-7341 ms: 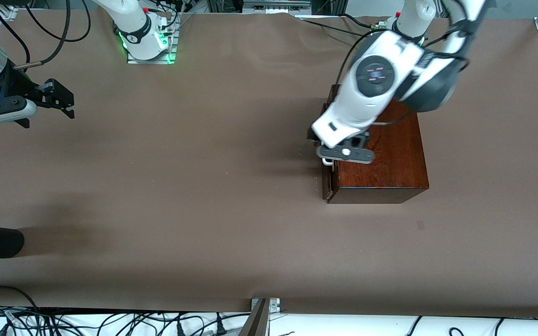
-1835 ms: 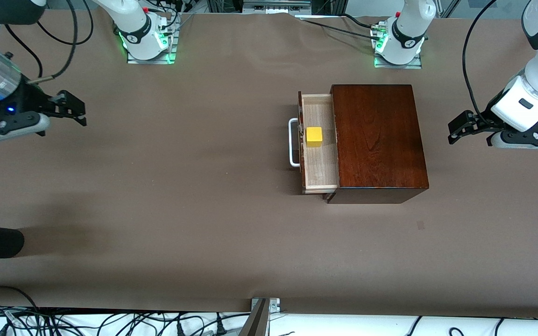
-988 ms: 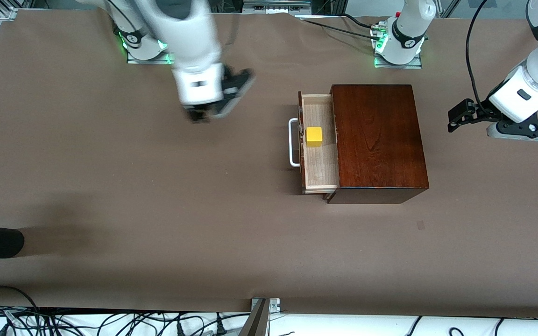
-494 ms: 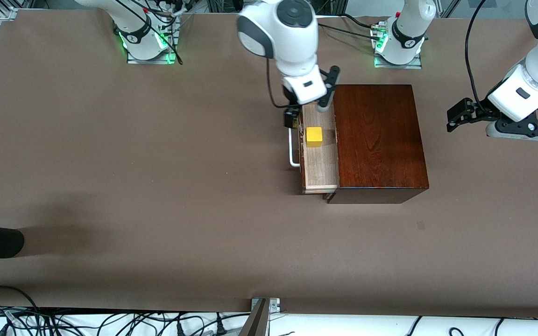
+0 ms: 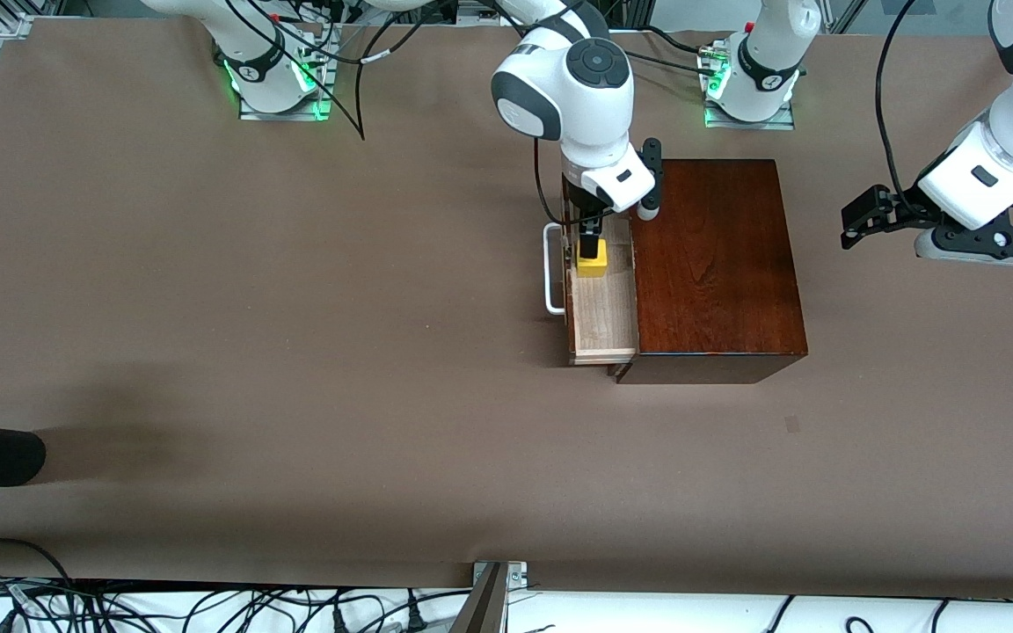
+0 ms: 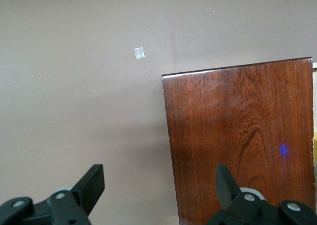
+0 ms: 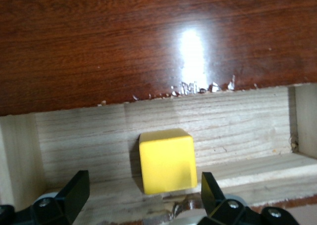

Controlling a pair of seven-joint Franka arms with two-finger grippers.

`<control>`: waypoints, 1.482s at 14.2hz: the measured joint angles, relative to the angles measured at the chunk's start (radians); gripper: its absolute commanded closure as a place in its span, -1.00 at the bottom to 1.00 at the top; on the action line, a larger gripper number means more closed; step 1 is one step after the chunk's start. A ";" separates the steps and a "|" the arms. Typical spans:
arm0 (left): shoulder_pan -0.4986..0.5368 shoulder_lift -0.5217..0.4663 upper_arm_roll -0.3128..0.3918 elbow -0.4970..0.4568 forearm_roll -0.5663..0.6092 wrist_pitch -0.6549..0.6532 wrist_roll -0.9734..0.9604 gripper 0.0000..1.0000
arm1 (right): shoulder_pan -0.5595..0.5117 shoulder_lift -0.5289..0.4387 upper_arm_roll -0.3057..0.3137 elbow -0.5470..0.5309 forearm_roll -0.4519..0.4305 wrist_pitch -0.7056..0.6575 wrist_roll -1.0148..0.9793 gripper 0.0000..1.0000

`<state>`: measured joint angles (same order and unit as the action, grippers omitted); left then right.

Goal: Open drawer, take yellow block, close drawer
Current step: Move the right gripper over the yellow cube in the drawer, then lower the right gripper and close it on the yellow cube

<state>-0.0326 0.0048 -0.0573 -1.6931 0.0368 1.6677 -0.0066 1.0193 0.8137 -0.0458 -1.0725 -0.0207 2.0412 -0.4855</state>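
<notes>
The drawer [image 5: 599, 303] stands pulled out of the dark wooden box [image 5: 713, 264], on the box's side toward the right arm's end of the bench [image 5: 295, 352]. Its pale wood tray is exposed, and its white bar handle [image 5: 550, 268] sits at the outer edge — at about 9 o'clock from the box in the front view.

The yellow block [image 5: 593, 262] lies in the tray, resting on the pale wood floor. It is close to the drawer's front wall and roughly level with the handle. In the right wrist view the yellow block [image 7: 166, 160] sits upright with plain faces, between the tray's low front wall and the box's dark edge [image 7: 148, 46].

The right gripper [image 5: 590, 239] is down over the open drawer, directly at the block. Its fingers [image 7: 74, 190] are spread apart, one on each side of the block, with a gap showing between each finger and the cube — they do not grasp it. The right arm reaches in from its base at about 11 o'clock of the box.

The left gripper [image 5: 863, 220] waits in the air over the bare bench at the left arm's end, at about 3 o'clock from the box and well apart from it. Its fingers [image 6: 91, 185] are released and hold nothing; the box's top [image 6: 237, 136] shows in its wrist view.
</notes>
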 measured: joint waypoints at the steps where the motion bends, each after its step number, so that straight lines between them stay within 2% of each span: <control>1: 0.000 0.000 0.000 0.000 0.000 0.000 0.000 -1.00 | 0.001 0.006 -0.001 0.001 -0.002 0.006 -0.005 -1.00; 16: -0.002 0.001 0.000 0.000 0.000 0.000 0.000 -1.00 | -0.013 0.062 -0.022 0.001 -0.003 0.120 -0.053 -1.00; 17: -0.002 0.001 0.000 0.000 0.000 0.000 0.000 -1.00 | -0.013 0.065 -0.022 0.001 -0.003 0.120 -0.053 -0.90; 18: -0.002 0.001 0.000 0.000 0.000 0.000 0.001 -1.00 | -0.013 0.067 -0.022 0.001 -0.003 0.118 -0.053 -0.26; 19: -0.002 0.001 0.000 0.000 0.000 0.000 0.001 -1.00 | -0.013 0.068 -0.022 0.001 -0.003 0.113 -0.053 0.60; 20: -0.003 0.001 0.000 0.000 0.000 0.000 0.002 -1.00 | -0.013 0.068 -0.022 0.002 -0.004 0.103 -0.054 1.00; 21: -0.003 0.001 0.000 0.000 0.000 0.000 0.002 -1.00 | -0.013 0.068 -0.022 0.003 -0.004 0.093 -0.054 1.00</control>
<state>-0.0353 0.0059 -0.0573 -1.6929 0.0368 1.6677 -0.0045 1.0064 0.8818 -0.0683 -1.0699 -0.0245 2.1345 -0.5392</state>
